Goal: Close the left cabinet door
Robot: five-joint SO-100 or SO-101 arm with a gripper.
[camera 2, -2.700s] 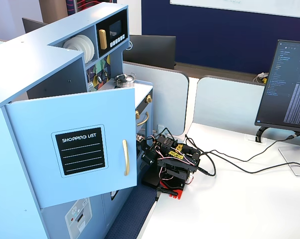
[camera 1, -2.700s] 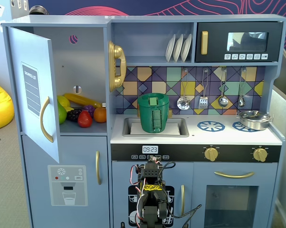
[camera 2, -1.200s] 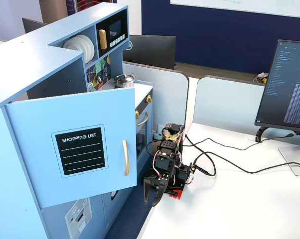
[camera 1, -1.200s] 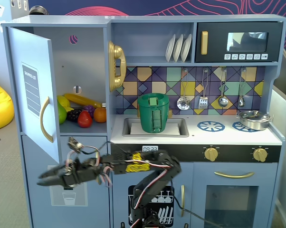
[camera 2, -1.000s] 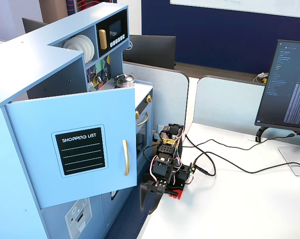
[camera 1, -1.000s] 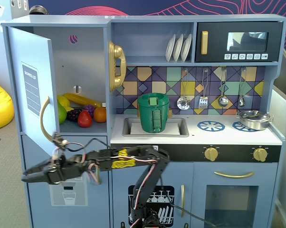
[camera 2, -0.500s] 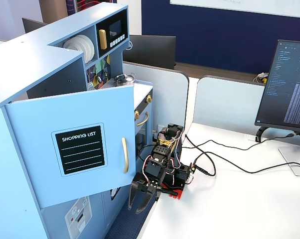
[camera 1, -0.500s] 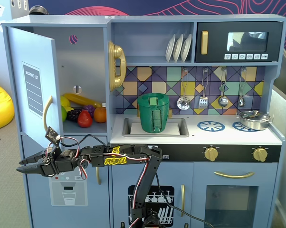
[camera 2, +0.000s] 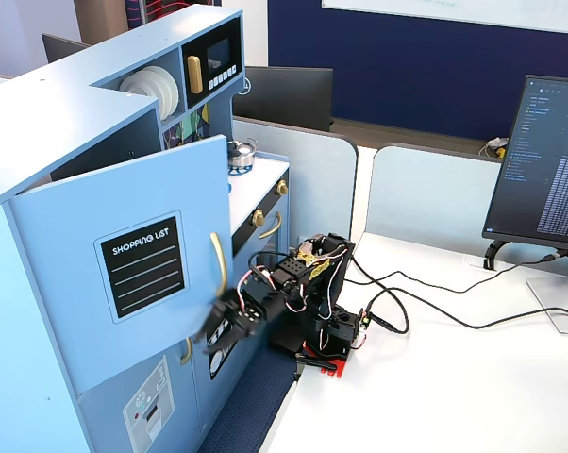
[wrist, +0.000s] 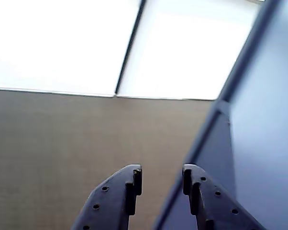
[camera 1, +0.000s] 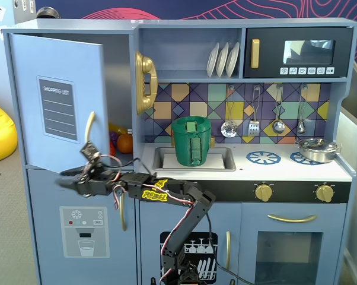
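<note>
Wrist view: fingers [wrist: 134,179] slightly parted, empty. Arm [camera 1: 166,196] reaches horizontally left, gripper [camera 1: 69,183] just below the ajar left cabinet door [camera 1: 57,95].

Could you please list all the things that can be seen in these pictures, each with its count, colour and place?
Light-blue fridge door with black shopping-list panel: one, standing open, upper left in a fixed view.
Curved gold door handle: one, on that door's free edge.
Gold toy telephone: one, on the wall right of the fridge.
White plates: three, shelf above the sink.
Black microwave door: one, upper right, shut.
Green basket: one, in the sink.
Silver pot: one, on the right burner.
Computer monitor: one, black, on the white desk.
Black gripper: one, open, empty, below the door's handle.
</note>
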